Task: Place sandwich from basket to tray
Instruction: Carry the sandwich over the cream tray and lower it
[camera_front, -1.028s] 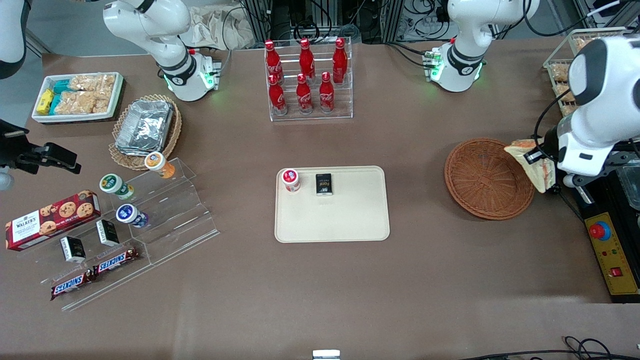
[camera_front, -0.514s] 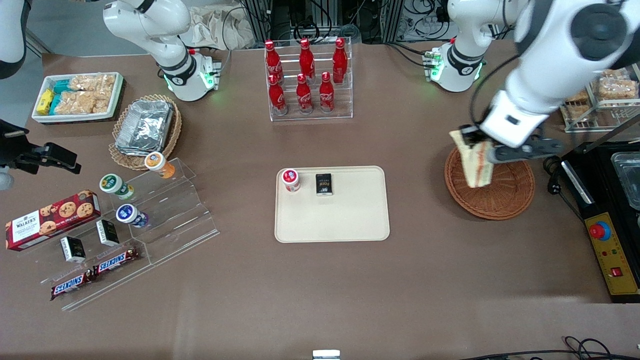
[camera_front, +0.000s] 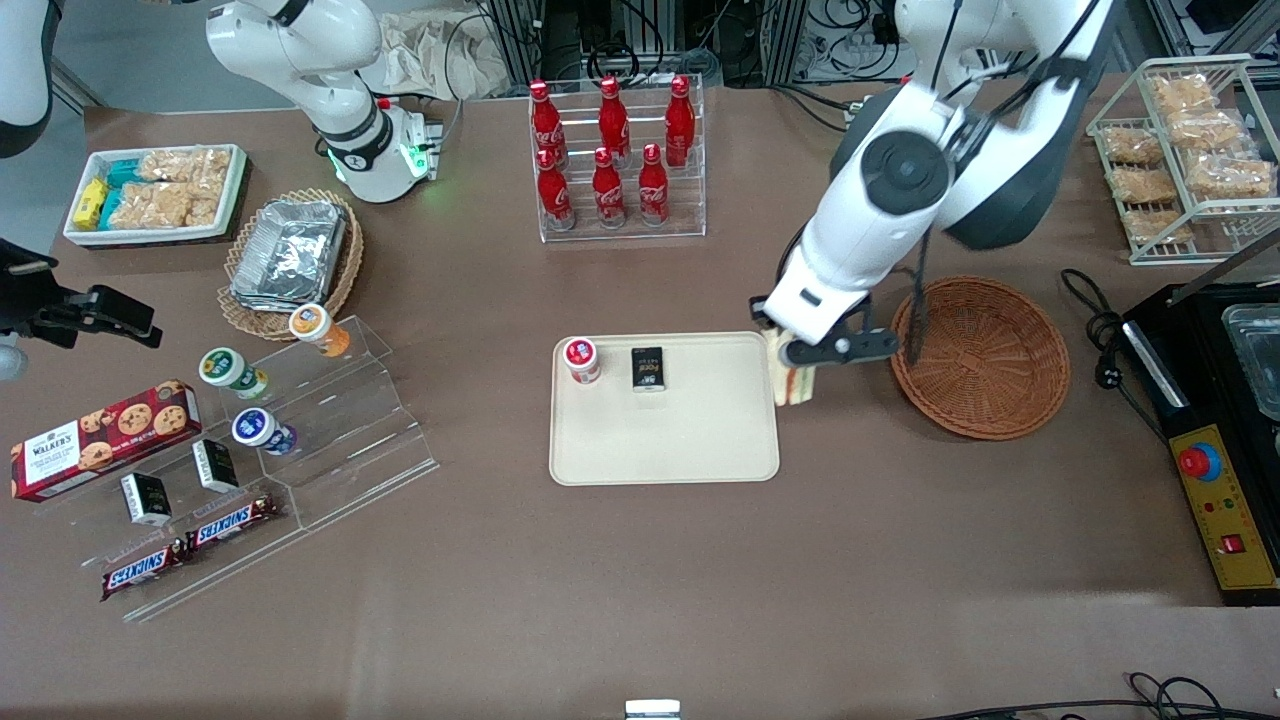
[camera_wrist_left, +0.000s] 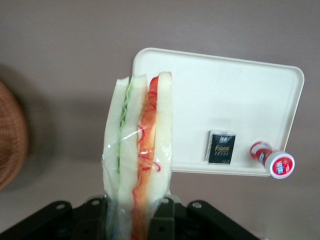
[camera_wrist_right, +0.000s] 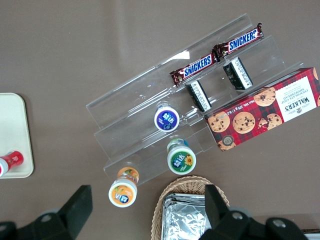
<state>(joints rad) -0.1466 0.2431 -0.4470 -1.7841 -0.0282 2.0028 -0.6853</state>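
The tray (camera_front: 690, 440) lay on the desk (camera_front: 640, 580), carrying a red-capped cup (camera_front: 581, 359) and a small black packet (camera_front: 648, 368). Just beside the tray's edge nearest the basket (camera_front: 985, 360), the gripper (camera_front: 797, 372) hung above the desk, its fingers (camera_wrist_left: 165, 212) pinching the wrapped sandwich (camera_wrist_left: 137, 160). The basket sat apart, toward the working arm's end.

The triangular white-bread sandwich (camera_wrist_left: 140, 150) wore clear, glossy plastic film (creased along its edge) in the black matt gripper (camera_wrist_left: 137, 210). The rectangular cream plastic tray (camera_front: 700, 450) looked smooth and matt. The round reddish-brown wicker basket (camera_front: 985, 360) looked rough and woven, on the matt brown table (camera_front: 640, 580).
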